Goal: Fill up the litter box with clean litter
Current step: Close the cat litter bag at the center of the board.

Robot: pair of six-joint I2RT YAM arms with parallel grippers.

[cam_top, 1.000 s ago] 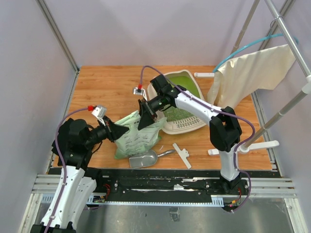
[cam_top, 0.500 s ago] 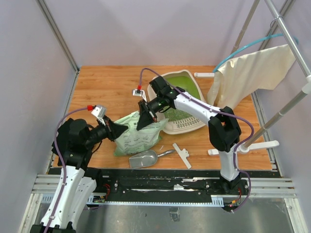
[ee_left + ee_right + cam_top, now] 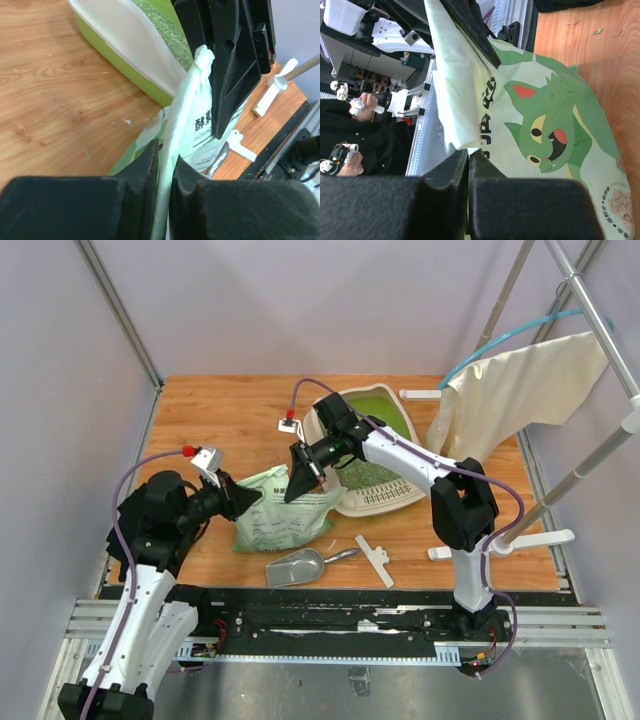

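Left tool [image 3: 164, 155] and right tool [image 3: 468, 155] both clenching bag [image 3: 285, 510] edges. Box [image 3: 385, 502] showing partial litter [image 3: 365, 472] layer; further pouring judged outstanding.

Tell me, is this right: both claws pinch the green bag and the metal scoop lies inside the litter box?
No: the metal scoop lies on the table, outside the litter box, as the top view shows. The left gripper and right gripper do pinch the bag.
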